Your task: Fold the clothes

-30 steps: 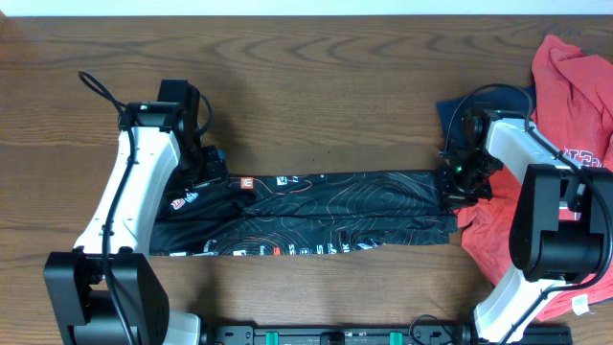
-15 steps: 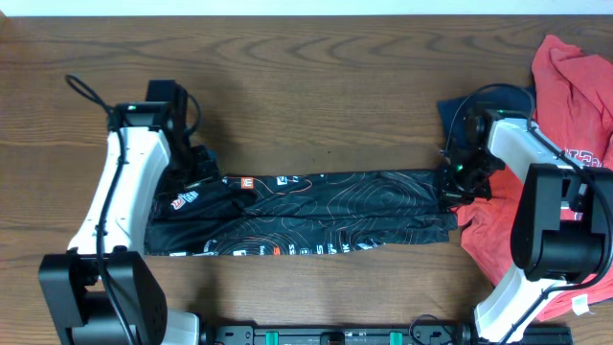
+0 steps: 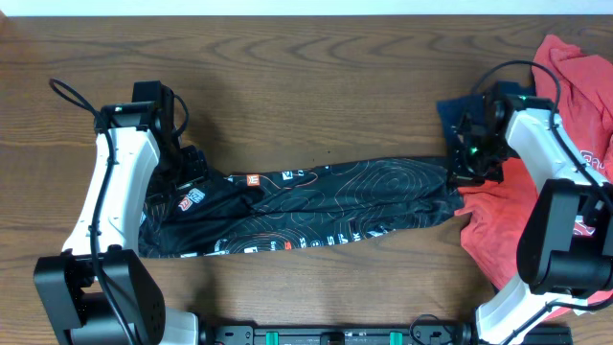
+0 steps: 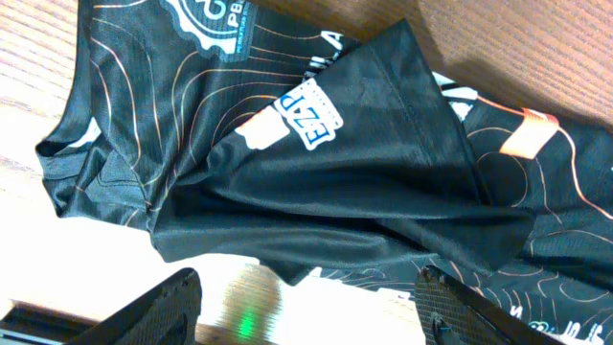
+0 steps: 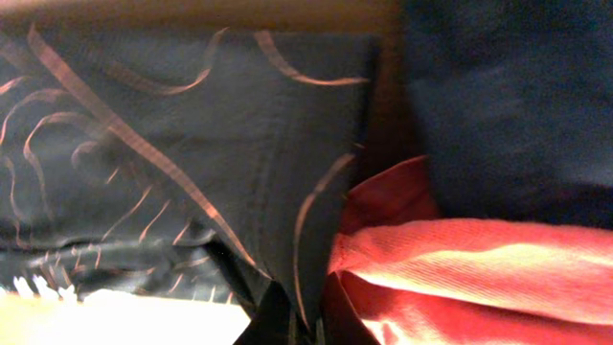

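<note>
Light, limp, slippery black jersey [image 3: 326,206]: right gripper [image 3: 467,171] clamps its 3 o'clock end; left gripper [image 4: 308,287], fingers apart, should pinch the 9 o'clock end.

Left arm [image 3: 120,182]: white shell, black joints.
Right arm [image 3: 541,134]: white shell, black joints, small green light [image 3: 472,150].
Cables [image 3: 67,91]: thin, black, one looping at each wrist.
Bases [image 3: 91,297]: bulky black housings.
Left claw [image 4: 306,287]: two black fingers [image 4: 163,307].

my left end effector [image 3: 192,172] slid further left, right end effector [image 3: 469,163] pulled outward and away, black jersey [image 3: 326,206] dragged along, now slanted
</note>
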You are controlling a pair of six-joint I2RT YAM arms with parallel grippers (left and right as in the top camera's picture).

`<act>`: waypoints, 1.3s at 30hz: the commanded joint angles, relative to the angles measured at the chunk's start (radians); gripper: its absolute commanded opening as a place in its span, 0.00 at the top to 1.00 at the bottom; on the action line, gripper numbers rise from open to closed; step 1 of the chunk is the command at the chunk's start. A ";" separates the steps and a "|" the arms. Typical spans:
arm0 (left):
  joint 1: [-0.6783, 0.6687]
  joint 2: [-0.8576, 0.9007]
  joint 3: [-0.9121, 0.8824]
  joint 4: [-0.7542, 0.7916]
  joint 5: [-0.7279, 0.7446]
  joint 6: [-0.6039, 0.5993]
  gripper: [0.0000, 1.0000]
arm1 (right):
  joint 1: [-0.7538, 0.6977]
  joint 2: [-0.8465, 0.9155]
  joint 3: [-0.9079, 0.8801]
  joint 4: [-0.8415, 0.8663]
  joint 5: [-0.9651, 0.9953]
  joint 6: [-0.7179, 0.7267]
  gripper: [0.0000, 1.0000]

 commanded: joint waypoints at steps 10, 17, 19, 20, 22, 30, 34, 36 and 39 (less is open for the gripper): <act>0.003 -0.020 0.001 -0.005 -0.016 0.023 0.27 | 0.325 -0.010 0.132 -0.021 -0.011 0.105 0.99; 0.003 -0.020 0.001 -0.005 -0.016 0.023 0.27 | 0.459 -0.010 0.129 0.022 -0.005 0.181 0.99; 0.003 -0.020 0.001 -0.006 -0.016 0.023 0.27 | 0.469 -0.010 0.129 0.026 -0.004 0.196 0.99; 0.003 -0.020 0.001 -0.009 -0.016 0.023 0.27 | 0.470 -0.010 0.129 0.026 -0.005 0.196 0.99; 0.003 -0.020 0.001 -0.010 -0.016 0.023 0.27 | 0.469 -0.010 0.129 0.024 -0.004 0.195 0.99; 0.003 -0.020 0.001 -0.009 -0.016 0.023 0.27 | 0.470 -0.010 0.129 0.016 -0.005 0.195 0.99; 0.003 -0.020 0.001 -0.009 -0.016 0.023 0.27 | 0.479 -0.010 0.129 0.008 -0.034 0.151 0.99; 0.003 -0.020 0.001 -0.009 -0.016 0.023 0.27 | 0.497 -0.010 0.129 0.009 -0.069 0.105 0.99; 0.003 -0.020 0.001 -0.009 -0.016 0.023 0.27 | 0.541 -0.010 0.129 0.016 -0.099 0.056 0.99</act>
